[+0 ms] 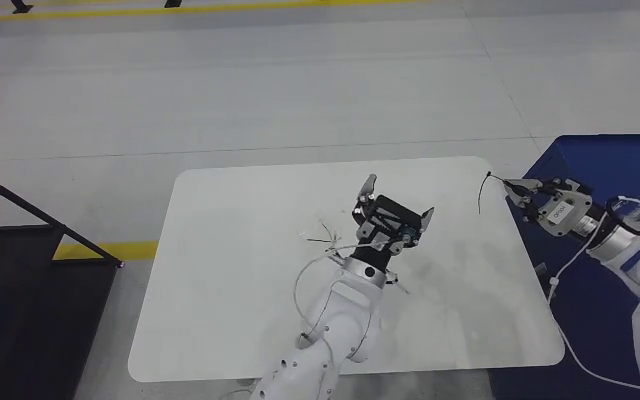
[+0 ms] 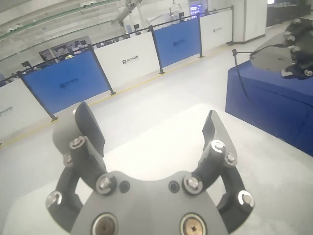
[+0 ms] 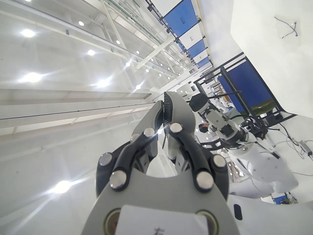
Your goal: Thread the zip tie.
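1. Two arms are working at one white worktop (image 1: 220, 300). The left gripper (image 1: 398, 200) is hovering above its middle.
2. The fingers (image 2: 88, 125) of the left gripper are standing wide apart and are holding nothing.
3. The right gripper (image 1: 511, 186) is hanging over the worktop's right side, near the far right corner, next to a blue block (image 1: 590, 160).
4. The fingers (image 3: 171, 106) of the right gripper are pressing together on the zip tie (image 2: 240, 75), pinching it close to its head.
5. The zip tie is hanging in the air above the worktop. Its head is pointing away from the right gripper, toward the left gripper's side.
6. The black strap is curving down from the head, and its tail end is dangling free, apart from the head.
7. Several thin loose strands (image 1: 320, 235) are lying on the worktop just beside the left gripper, on the side away from the zip tie.
8. Both grippers are sitting well apart, with bare worktop lying between them.
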